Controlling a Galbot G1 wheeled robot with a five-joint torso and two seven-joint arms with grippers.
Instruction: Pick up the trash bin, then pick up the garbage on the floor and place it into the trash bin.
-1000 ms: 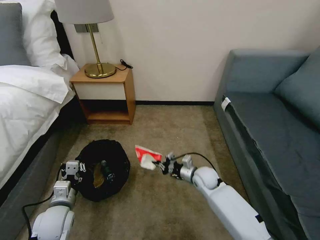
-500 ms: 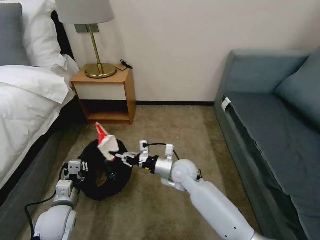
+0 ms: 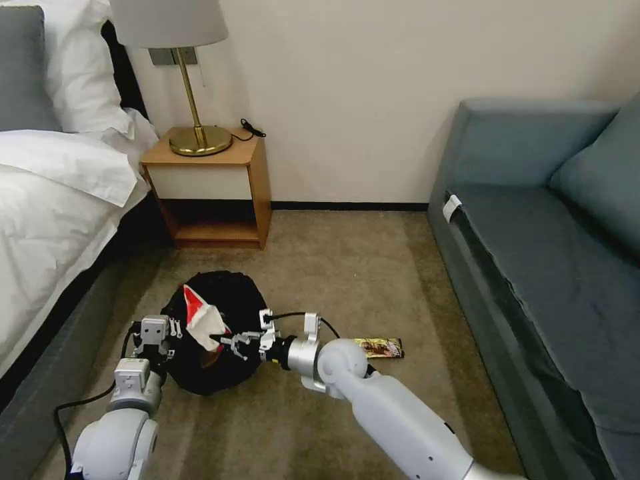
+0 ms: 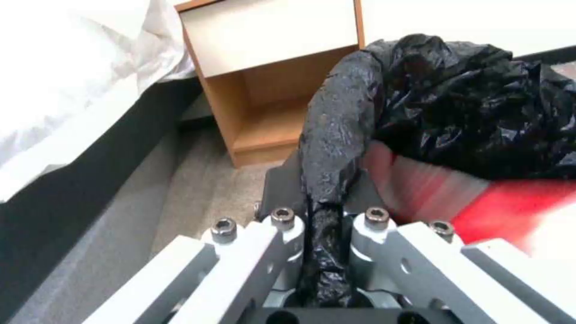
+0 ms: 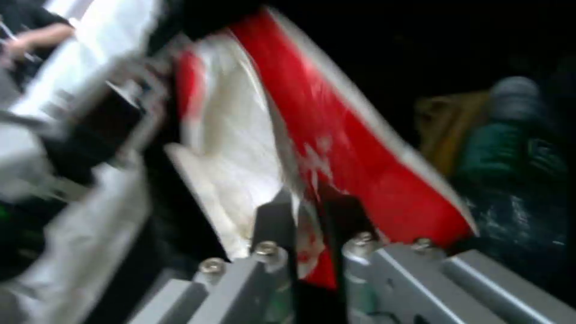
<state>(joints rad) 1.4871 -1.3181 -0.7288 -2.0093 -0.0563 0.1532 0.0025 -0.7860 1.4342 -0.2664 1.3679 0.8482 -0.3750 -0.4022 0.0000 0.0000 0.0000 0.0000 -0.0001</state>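
Observation:
The trash bin [image 3: 230,300], lined with a crinkly black bag, sits tilted on the carpet in front of me. My left gripper [image 3: 155,331] is shut on its near-left rim; in the left wrist view the black liner [image 4: 336,135] is pinched between the fingers of my left gripper [image 4: 324,216]. My right gripper [image 3: 227,343] is just opening on the red-and-white crushed carton [image 3: 199,319] over the bin's mouth. The right wrist view shows that carton [image 5: 318,148] in my right gripper [image 5: 306,211], with a green-labelled bottle [image 5: 516,148] and brown paper [image 5: 435,126] inside the bin. A brown-gold snack wrapper [image 3: 379,347] lies on the carpet right of my right arm.
The bed [image 3: 47,220] runs along the left, close to the bin. A wooden nightstand [image 3: 213,193] with a brass lamp [image 3: 193,80] stands against the far wall. A grey-blue sofa [image 3: 553,267] fills the right side. Open carpet [image 3: 347,267] lies between them.
My right gripper carried the carton leftward from the floor, up over the bin. The snack wrapper came into sight. My left gripper kept its hold.

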